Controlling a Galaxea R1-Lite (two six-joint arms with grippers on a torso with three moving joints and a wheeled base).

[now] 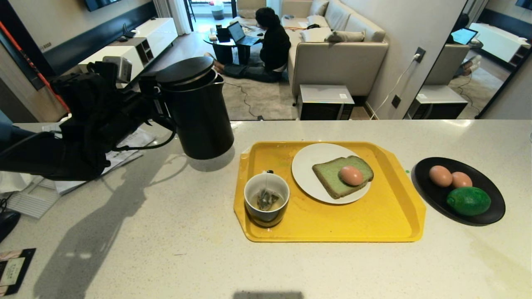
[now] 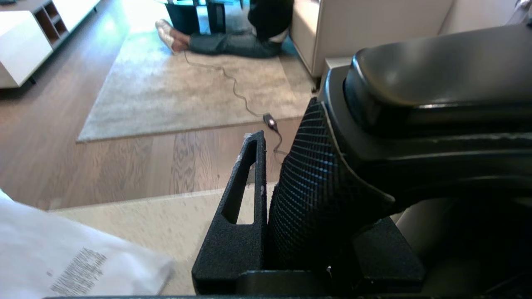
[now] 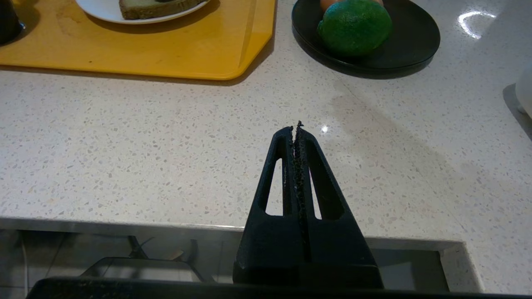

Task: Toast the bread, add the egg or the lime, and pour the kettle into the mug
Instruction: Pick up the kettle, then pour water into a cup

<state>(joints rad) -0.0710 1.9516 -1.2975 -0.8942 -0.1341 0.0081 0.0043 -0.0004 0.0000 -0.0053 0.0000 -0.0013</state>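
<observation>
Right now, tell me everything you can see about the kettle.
The kettle is tall, matte black and plastic-looking, with a domed lid slightly ajar. It hangs above the pale counter, left of the yellow tray, roughly upright, casting a shadow below. The left gripper is clamped on its textured handle; nothing else touches it.

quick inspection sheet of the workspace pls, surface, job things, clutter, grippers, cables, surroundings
surface: pale speckled counter, faint wet smear by the black plate
job's things: bread with egg on white plate on yellow tray; mug holds teabag; lime
clutter: papers
grippers: left gripper holds kettle by its handle, off the counter; right gripper shut, empty
cables: cord on rug
surroundings: person sitting by sofa
</observation>
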